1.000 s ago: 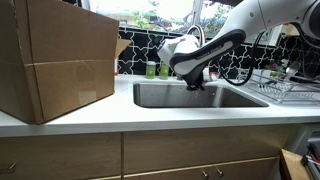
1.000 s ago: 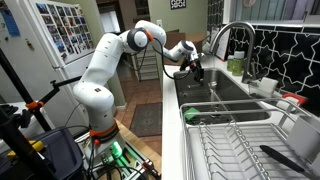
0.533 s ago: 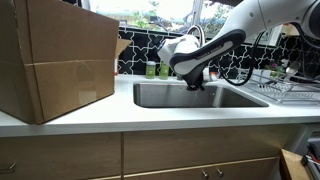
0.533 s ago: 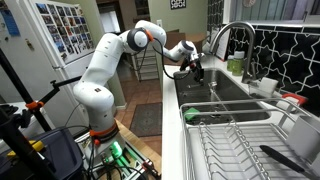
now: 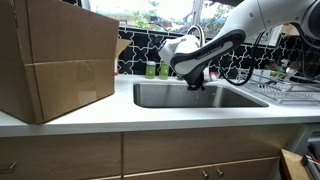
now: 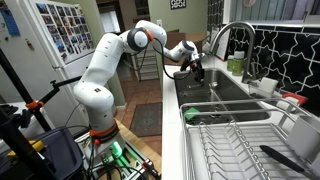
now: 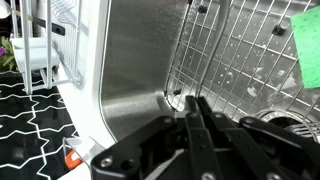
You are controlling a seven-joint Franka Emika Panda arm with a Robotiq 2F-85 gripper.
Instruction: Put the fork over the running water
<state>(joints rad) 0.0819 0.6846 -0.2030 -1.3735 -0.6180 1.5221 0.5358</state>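
**Fig.: end effector at the rim of the sink, fork task.**

End effector (image 7: 193, 125): in the wrist view the fingers are pressed together to a thin dark seam. No tines or handle show between them, so it can't be told whether anything is pinched. In both exterior views the end effector (image 5: 197, 84) hangs at the rim of the sink (image 5: 170, 96), wrist angled down into the basin.

Directly beyond the fingers is the wire grid (image 7: 240, 60) on the steel sink floor, w/ a green sponge (image 7: 306, 45) at the far edge. The fork can't be made out in any view; it may be hidden under the fingers or be too thin to resolve.

The faucet (image 6: 232, 30) arches over the basin, near the arm. No running water is discernible at this res.

Further out, the countertop (image 5: 100, 115) carries a cardboard box (image 5: 55, 60) on one side of the sink and a dish rack (image 6: 235, 145) on the other.

Step (judged): holding phase at the sink, arm at a standstill. Next move calls for a confirmed hold on the fork, then a shift to below the spout, w/o striking the faucet neck.
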